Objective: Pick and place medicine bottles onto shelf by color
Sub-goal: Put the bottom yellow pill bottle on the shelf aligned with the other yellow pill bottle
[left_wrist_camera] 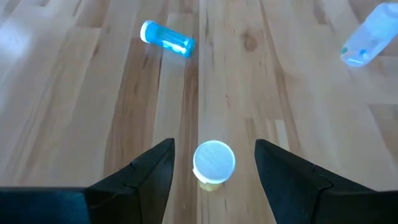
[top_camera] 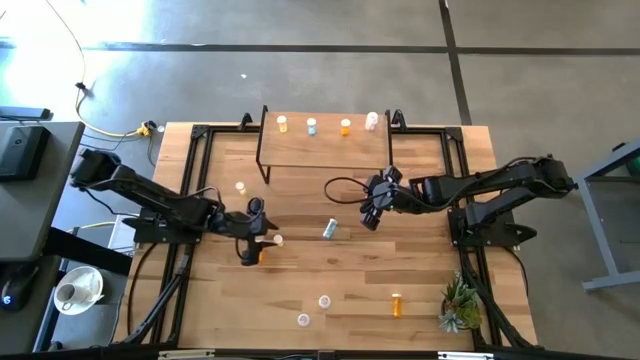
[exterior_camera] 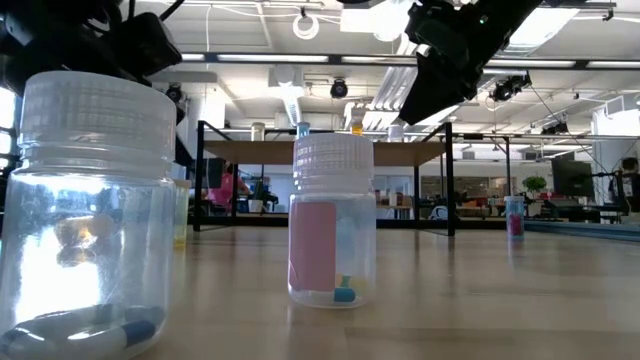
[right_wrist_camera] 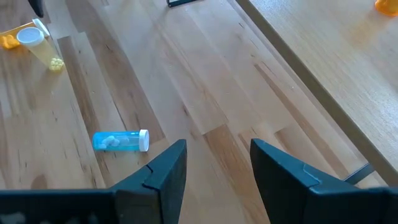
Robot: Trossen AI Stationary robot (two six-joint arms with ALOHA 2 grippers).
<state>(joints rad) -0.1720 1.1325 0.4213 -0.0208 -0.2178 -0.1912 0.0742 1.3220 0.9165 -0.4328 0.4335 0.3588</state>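
High view: shelf (top_camera: 325,150) w/ 4 bottles at table's far edge, right gripper (top_camera: 375,205) open & empty near blue bottle (top_camera: 328,229), left gripper (left_wrist_camera: 214,163) open astride yellow bottle (left_wrist_camera: 213,164); off-center closing could tip it.

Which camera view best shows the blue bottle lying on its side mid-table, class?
The right wrist view: the blue bottle lies whole and close, white cap visible, ahead of the open right pincer. The left wrist view shows it farther off. The high view shows it only tiny. In the low view I cannot pick it out.
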